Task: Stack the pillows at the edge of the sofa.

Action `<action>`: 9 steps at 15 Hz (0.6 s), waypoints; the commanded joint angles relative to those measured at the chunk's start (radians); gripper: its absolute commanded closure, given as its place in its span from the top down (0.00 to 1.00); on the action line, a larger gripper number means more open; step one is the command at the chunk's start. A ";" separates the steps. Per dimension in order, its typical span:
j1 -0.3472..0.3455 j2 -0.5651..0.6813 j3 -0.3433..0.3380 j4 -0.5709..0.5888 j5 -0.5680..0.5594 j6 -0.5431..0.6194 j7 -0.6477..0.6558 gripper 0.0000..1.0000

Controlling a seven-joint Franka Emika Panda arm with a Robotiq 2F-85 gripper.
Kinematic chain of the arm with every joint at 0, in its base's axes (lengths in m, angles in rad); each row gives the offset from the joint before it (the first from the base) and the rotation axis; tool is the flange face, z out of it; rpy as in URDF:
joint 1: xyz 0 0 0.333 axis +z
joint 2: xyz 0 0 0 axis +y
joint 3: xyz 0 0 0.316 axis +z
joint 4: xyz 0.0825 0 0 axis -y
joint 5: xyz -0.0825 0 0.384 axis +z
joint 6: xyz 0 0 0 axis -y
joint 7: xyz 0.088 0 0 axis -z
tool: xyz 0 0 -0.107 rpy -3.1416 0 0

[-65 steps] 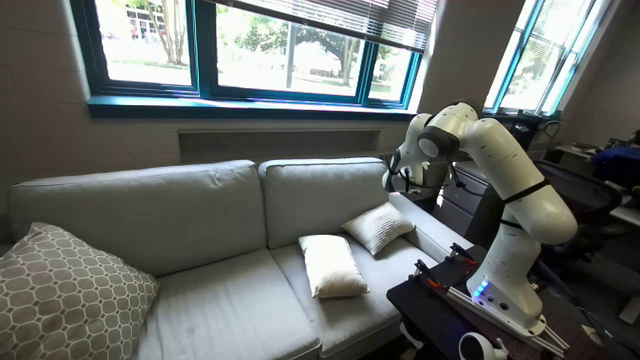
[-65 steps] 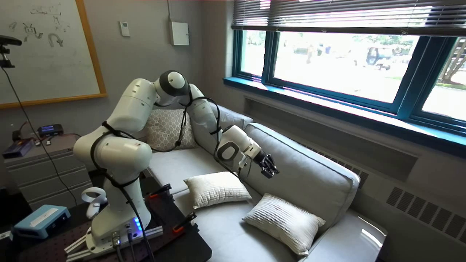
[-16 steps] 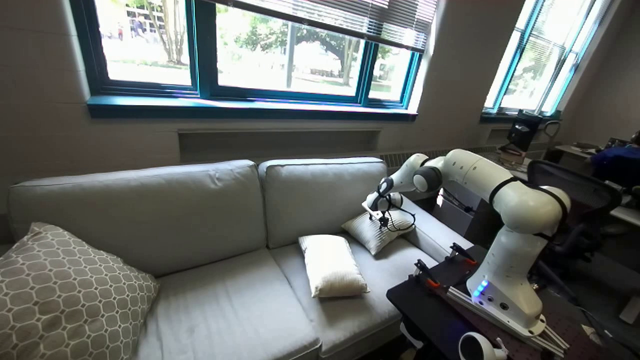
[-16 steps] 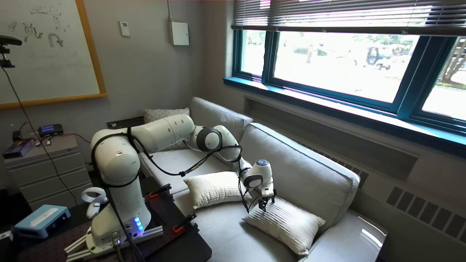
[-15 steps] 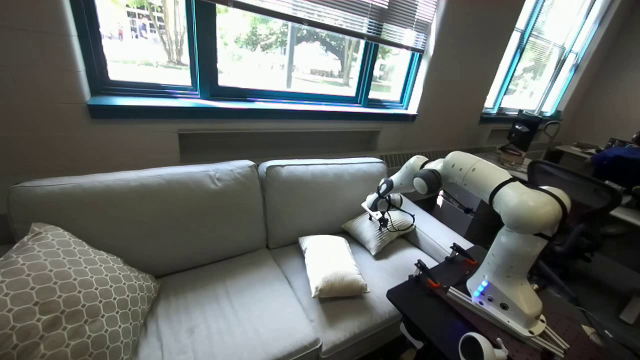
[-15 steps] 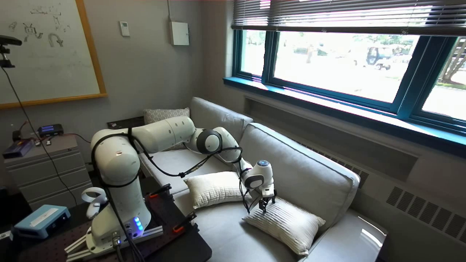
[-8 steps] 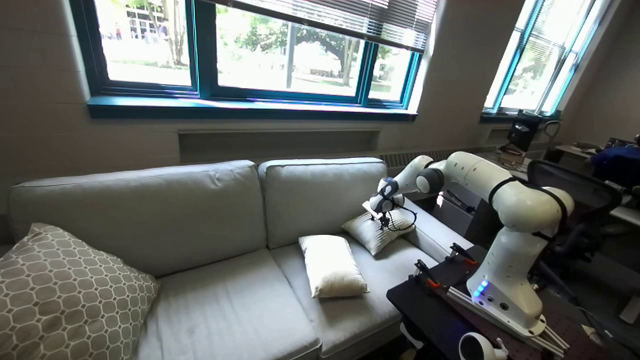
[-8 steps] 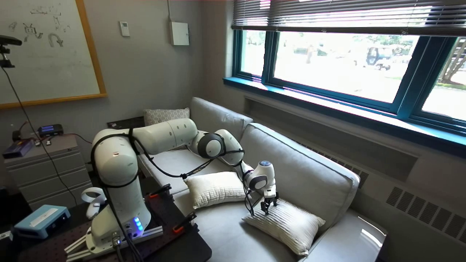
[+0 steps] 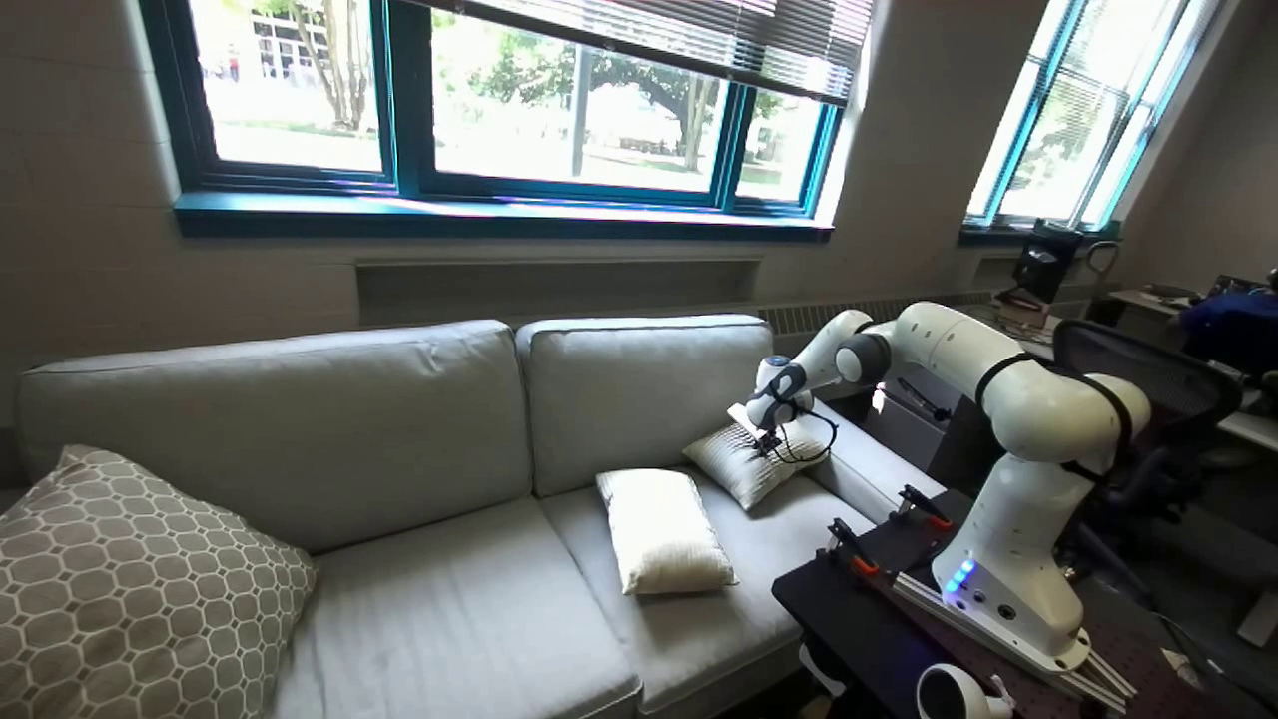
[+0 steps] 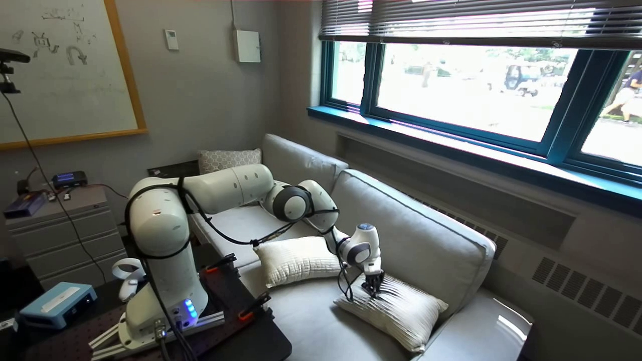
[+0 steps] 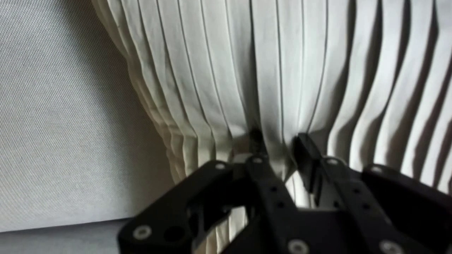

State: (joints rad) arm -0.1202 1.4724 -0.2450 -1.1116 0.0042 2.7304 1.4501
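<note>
1. Still closing: gripper (image 11: pixel 279 139) is partly open on the right pillow (image 10: pixel 411 311). In the wrist view the fingers (image 11: pixel 306 151) dig into its top face, pleats bunched between them.
2. Right pillow sits on the right seat of the sofa (image 9: pixel 439 619), beside the right armrest (image 9: pixel 874 464) and in front of the right back cushion (image 9: pixel 649 399). Can't tell if it touches either.
3. Left pillow (image 9: pixel 664 534) lies flat on that same seat, just left of the right pillow in both exterior views. Contact between the two: can't tell.
4. Patterned cushion (image 9: pixel 150 589) is at the left end of the sofa, well apart from both pillows.
5. Containers, in an exterior view: drawer cabinet (image 10: pixel 65 233) at left, drawers closed, contents hidden. On top: black device (image 10: pixel 70 179) with lit screen, purple box (image 10: pixel 25 203).
6. Blue box (image 10: pixel 57 303) at near left, inside not visible. Right of it, white controller (image 10: pixel 129 288), then robot base (image 10: pixel 165 313) on the black table (image 10: pixel 263 341).
7. Robot arm (image 9: pixel 954 350) spans from base to right pillow, wrist pointing down.
</note>
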 commanded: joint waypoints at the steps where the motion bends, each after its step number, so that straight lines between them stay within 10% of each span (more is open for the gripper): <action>1: -0.023 0.000 0.020 0.025 -0.089 -0.034 0.089 0.03; 9: 0.069 -0.002 -0.092 0.046 -0.053 -0.019 0.258 0.01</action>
State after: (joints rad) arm -0.0928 1.4709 -0.2787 -1.0885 -0.0840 2.7143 1.6550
